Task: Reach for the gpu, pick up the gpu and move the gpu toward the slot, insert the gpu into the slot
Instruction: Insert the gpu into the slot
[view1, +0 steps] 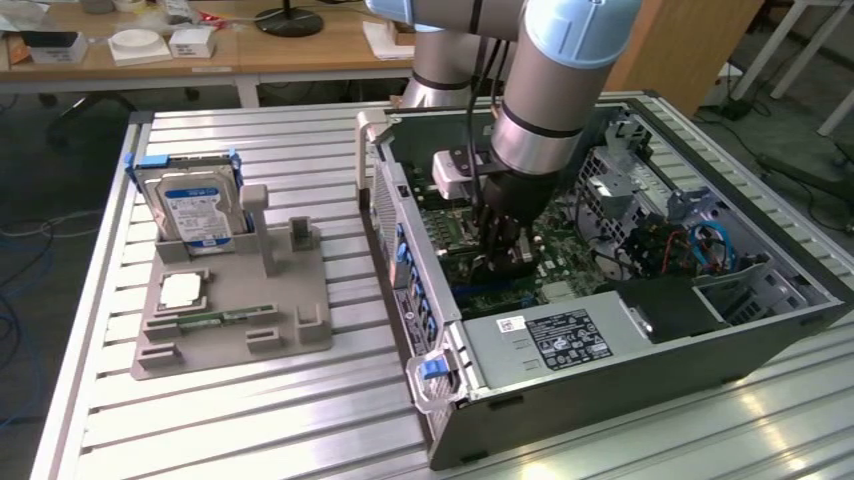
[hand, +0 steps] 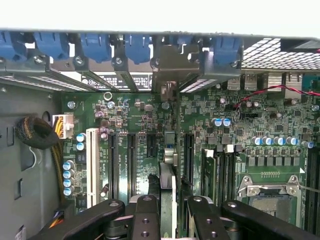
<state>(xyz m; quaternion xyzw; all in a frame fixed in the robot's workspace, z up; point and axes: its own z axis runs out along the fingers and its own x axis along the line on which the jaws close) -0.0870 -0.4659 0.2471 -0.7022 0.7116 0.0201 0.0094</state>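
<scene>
Wrist view: my gripper (hand: 167, 210) is clamped on the gpu (hand: 168, 172), edge-on, standing on the motherboard (hand: 130, 112) mid-board. Looks seated or nearly; bracket reaches the case (view1: 641, 350) rear wall. Release still pending.

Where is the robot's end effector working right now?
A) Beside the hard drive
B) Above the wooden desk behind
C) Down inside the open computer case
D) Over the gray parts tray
C: the end effector is lowered inside the open computer case, holding the gpu edge-on over the green motherboard.
</scene>
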